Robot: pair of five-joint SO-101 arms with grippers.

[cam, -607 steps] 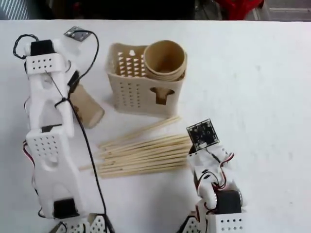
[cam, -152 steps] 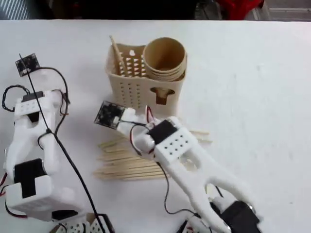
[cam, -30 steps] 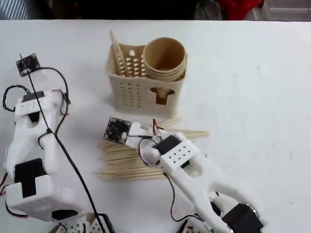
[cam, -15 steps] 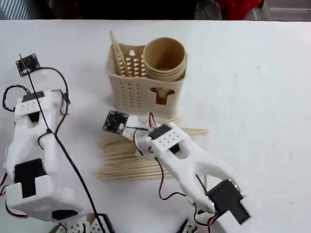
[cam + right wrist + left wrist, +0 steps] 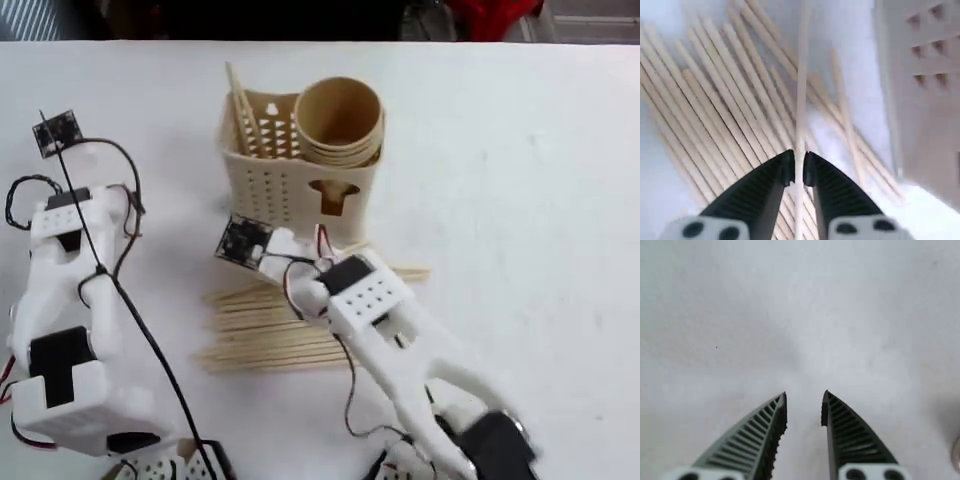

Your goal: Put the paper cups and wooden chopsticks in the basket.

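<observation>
- High view: basket stands upright at the far middle of the white counter.
- Nested cups sit in the basket's right side. A few sticks lean in its left side, tips above the rim.
- Pile of chopsticks lies flat on the counter just in front of the basket. Most are roughly parallel and run crosswise, with a few ends fanned out at the right.
- Right arm reaches diagonally from the near edge over the pile. Its wrist is close to the basket's front wall.
- Right wrist view: right claw is nearly closed, pinching a single chopstick.
- That chopstick passes between the fingers and runs on ahead, crossing above the pile at an angle. The basket wall is just beside it.
- Left arm sits at the left side of the counter, well apart from basket and pile.
- Left wrist view: left claw has its fingers parted by a narrow gap, with bare counter showing through it.
</observation>
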